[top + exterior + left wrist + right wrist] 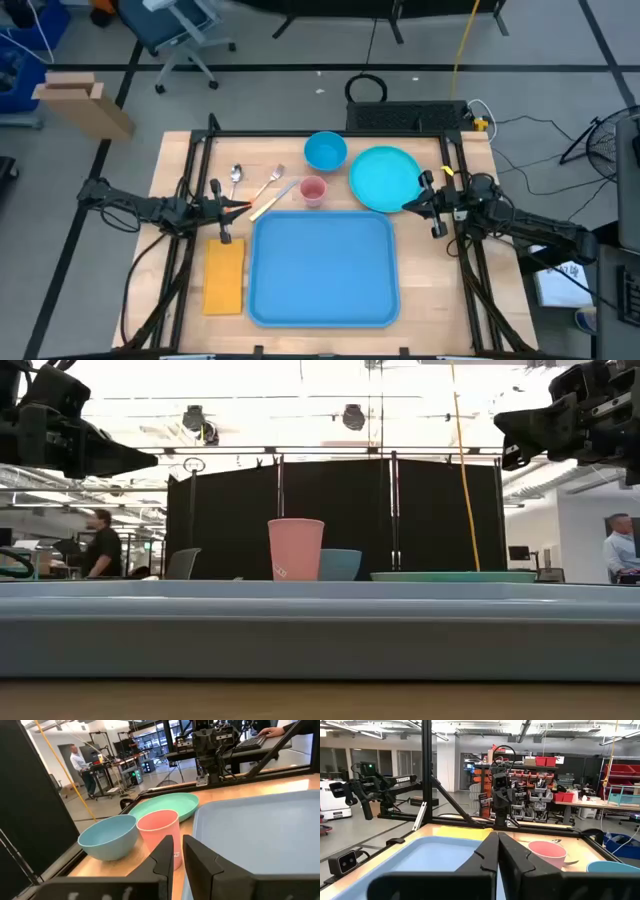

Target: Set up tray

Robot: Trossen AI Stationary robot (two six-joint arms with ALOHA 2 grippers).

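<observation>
Wooden table (440, 290) | tray (322, 270) flat, empty, long axis front-to-back

Two dark, cable-draped jointed arms

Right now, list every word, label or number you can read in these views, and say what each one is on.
"TROSSEN": on the background robot arm in the right wrist view, only just legible.
Small mark on the pink cup: too small to read.
Nothing else is readable.

Right gripper (497, 851), jaws closed, hangs above the tray (427, 857) beside a pink cup (547, 853).
</observation>
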